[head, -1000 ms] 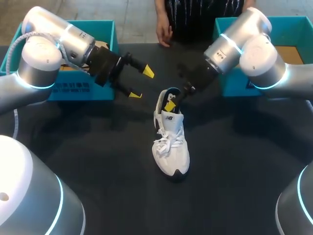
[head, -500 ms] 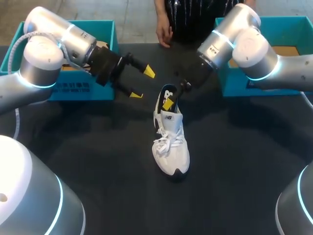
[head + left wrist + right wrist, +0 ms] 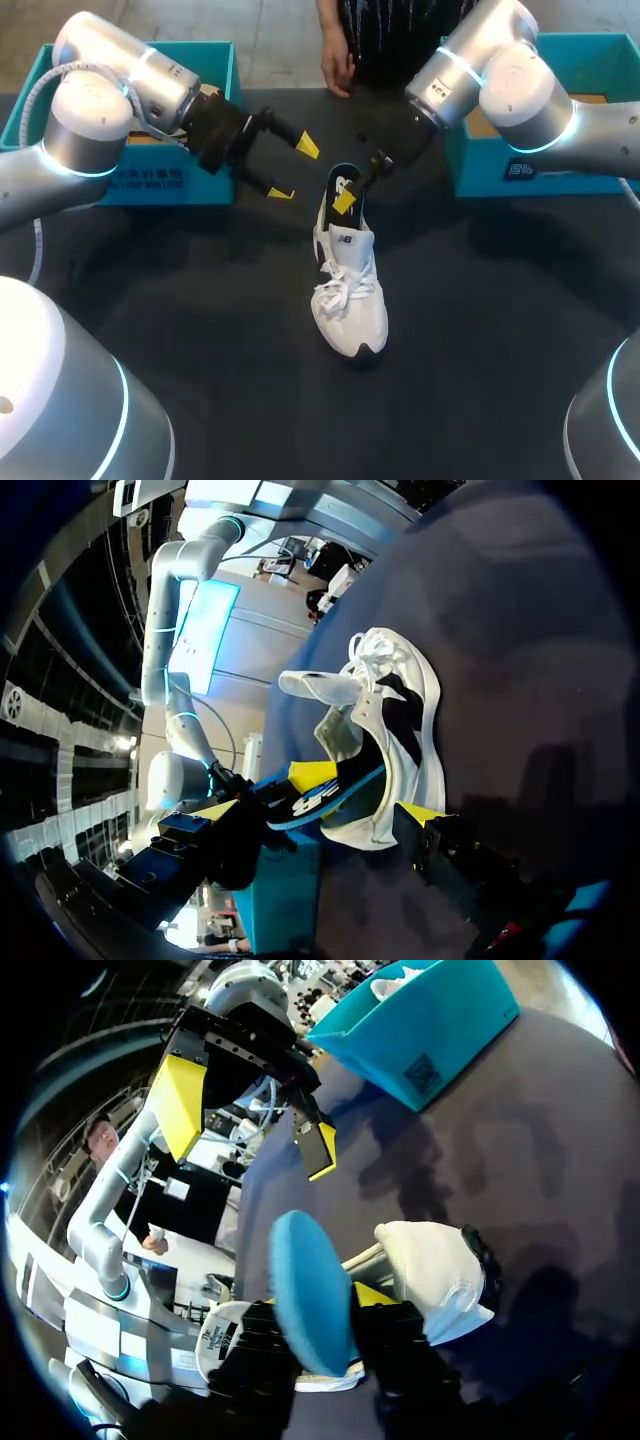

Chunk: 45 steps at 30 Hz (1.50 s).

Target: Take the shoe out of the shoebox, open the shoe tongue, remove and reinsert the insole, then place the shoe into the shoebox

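Step in hand: I judge it to be drawing the insole out of the shoe, roughly the middle of the task.
Shoe [image 3: 348, 290]: stands on its sole near the middle of the tabletop, toe toward my edge and heel toward the far edge. The laces are loose and the tongue stands upright.
Insole [image 3: 341, 188]: blue, with its heel end raised out of the shoe's opening. Its front part is hidden inside the shoe.
Right claw [image 3: 353, 195]: narrow, pinching the raised end of the insole from both faces just above the heel.
Left claw [image 3: 293, 170]: spread wide and holding nothing. It hangs just beside the heel, on the side toward the tabletop's left edge, clear of the shoe.
Boxes: the left box [image 3: 150, 185] is at the far left corner and the right box [image 3: 480, 175] at the far right corner, both well apart from the shoe.
How to pull: up and back toward the far edge, along the shoe's length and slowly, so the front slides free instead of buckling.
Risk: nothing pins the shoe, so it may lift or tip with the insole.
Left claw's job: close on the heel wall and hold the shoe down.
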### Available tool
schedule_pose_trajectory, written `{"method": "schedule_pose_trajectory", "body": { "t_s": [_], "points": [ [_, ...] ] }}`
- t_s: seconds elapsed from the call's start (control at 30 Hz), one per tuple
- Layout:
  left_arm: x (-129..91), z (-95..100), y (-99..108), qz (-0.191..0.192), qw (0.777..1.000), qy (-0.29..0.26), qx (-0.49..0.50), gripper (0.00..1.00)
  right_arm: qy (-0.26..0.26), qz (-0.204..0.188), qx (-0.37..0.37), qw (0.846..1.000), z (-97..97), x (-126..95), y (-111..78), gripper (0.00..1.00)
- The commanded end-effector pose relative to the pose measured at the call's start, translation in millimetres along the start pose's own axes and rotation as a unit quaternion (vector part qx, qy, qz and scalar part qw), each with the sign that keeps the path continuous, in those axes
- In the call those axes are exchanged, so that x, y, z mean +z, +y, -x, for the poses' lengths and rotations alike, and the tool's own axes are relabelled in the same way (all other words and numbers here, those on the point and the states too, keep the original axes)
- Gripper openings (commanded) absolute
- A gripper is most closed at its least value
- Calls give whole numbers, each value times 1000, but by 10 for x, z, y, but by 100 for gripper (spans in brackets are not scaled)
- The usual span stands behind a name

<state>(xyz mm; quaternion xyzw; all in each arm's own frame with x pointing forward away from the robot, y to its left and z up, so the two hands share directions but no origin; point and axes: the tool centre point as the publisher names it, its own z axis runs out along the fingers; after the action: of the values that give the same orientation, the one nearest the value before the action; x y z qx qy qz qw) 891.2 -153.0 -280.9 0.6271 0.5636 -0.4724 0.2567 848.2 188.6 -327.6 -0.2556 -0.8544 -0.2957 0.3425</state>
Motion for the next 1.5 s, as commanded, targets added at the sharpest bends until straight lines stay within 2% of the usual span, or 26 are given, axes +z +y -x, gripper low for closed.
{"method": "schedule_pose_trajectory", "body": {
  "t_s": [0.03, 0.4, 1.03, 1.17, 1.27, 1.3, 1.5],
  "points": [
    [13, -2, 14, -1, 1000, -1, 1, 100, 0, 2, 0, 1000, -2, 18, -30, 40],
    [43, 1, 23, -4, 1000, -2, 3, 100, 9, 10, 9, 1000, 13, 116, -142, 39],
    [42, 1, 34, -6, 1000, -2, 4, 100, 25, -7, 30, 999, 71, 295, -254, 43],
    [41, 3, 37, -6, 1000, -3, 5, 100, 18, -6, 31, 999, 41, 228, -249, 29],
    [46, 4, 38, -7, 1000, -3, 5, 100, 13, -7, 31, 999, 10, 181, -231, 3],
    [46, 3, 38, -8, 1000, -4, 5, 100, 12, -7, 31, 999, 1, 170, -221, 0],
    [49, -3, 27, -8, 1000, -5, 5, 100, 2, -6, 25, 1000, -34, 91, -173, 0]
  ]
}}
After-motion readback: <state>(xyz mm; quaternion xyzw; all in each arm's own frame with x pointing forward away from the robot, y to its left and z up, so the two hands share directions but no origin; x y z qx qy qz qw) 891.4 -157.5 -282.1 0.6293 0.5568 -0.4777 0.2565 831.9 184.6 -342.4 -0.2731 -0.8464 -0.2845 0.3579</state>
